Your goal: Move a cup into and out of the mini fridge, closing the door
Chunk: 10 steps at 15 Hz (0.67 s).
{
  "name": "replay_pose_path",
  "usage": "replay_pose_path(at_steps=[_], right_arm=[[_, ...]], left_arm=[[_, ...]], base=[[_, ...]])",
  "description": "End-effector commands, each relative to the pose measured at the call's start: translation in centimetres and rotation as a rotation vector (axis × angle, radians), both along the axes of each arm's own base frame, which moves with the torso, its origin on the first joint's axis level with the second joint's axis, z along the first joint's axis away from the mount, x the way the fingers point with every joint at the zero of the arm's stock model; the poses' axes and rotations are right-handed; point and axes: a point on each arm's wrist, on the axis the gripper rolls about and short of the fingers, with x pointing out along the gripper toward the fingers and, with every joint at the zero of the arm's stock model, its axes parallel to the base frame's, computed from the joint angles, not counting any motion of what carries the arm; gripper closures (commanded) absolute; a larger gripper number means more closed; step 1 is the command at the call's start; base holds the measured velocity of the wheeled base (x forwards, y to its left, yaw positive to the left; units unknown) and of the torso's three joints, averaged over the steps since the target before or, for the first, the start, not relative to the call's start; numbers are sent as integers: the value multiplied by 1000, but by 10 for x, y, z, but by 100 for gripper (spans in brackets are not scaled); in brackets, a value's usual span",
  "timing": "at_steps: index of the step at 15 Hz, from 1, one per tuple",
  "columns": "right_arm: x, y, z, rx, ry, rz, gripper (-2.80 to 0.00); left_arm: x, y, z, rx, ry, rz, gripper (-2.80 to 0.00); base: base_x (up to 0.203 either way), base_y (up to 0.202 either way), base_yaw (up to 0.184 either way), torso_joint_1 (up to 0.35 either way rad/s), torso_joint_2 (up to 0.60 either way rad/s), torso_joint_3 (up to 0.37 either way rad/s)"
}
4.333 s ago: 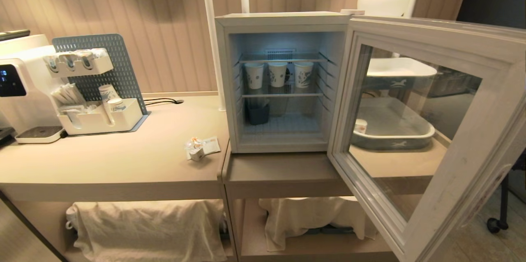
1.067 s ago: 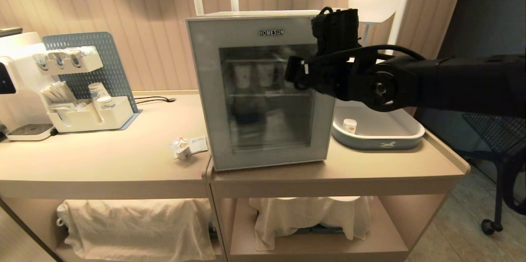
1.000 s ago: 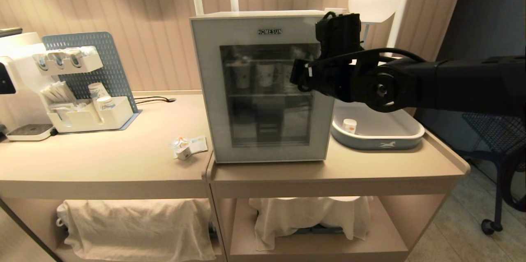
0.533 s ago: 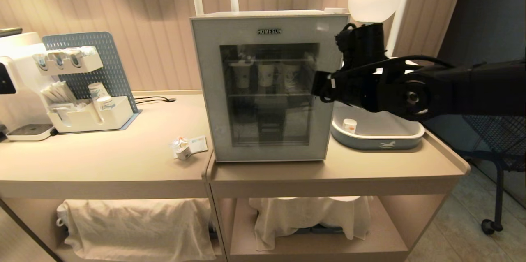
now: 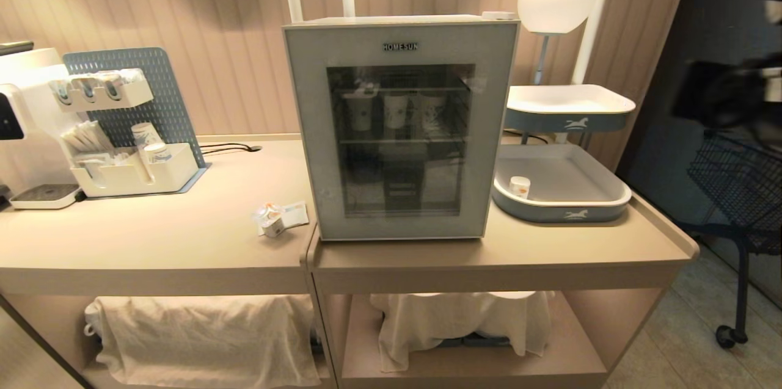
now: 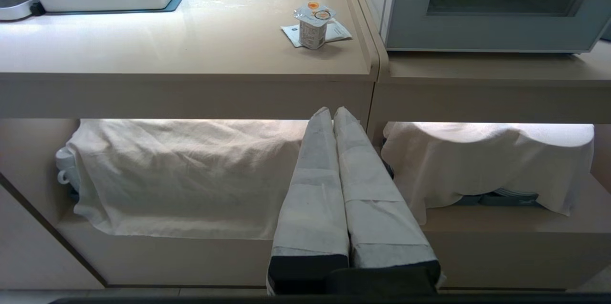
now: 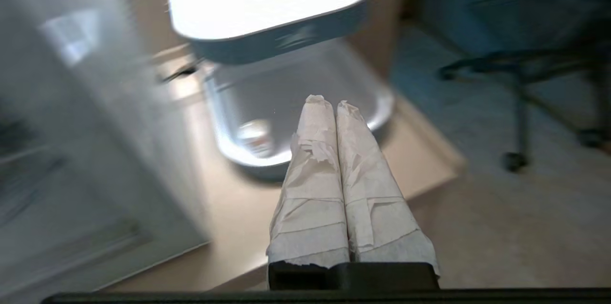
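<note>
My right gripper [image 7: 332,102], padded fingers pressed together and empty, hangs off the counter's right end; my left gripper [image 6: 332,112], likewise closed, sits parked low. The boxy mini fridge [image 5: 400,126] has its glass door [image 5: 401,140] closed; the foil-lidded cup [image 5: 272,221] stands left of it

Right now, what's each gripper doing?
Left gripper: shut, empty, parked low before the shelving.
Right gripper: shut, empty, out past the counter's right end.
</note>
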Motion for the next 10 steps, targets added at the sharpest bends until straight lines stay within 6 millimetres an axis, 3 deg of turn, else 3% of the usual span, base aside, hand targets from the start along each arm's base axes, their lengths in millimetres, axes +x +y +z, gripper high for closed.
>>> replay_pose_path(at_steps=[1, 3, 6, 8, 10], right_arm=[[-99, -58, 15, 35, -171, -178, 0], [-163, -85, -12, 6, -218, -335, 0], [-234, -96, -70, -25, -284, -414, 0], [-268, -97, -112, -48, -343, -419, 0], [-275, -95, -152, -62, -397, -379, 0]], left_arm=[[0, 0, 0, 0, 1, 2, 0], [0, 0, 0, -1, 1, 2, 0], [0, 0, 0, 0, 1, 1, 0], [0, 0, 0, 0, 1, 1, 0], [0, 0, 0, 1, 1, 1, 0]], base=[[0, 0, 0, 0, 0, 0], [0, 0, 0, 0, 0, 0], [0, 0, 0, 0, 0, 0], [0, 0, 0, 0, 0, 0], [0, 0, 0, 0, 0, 0]])
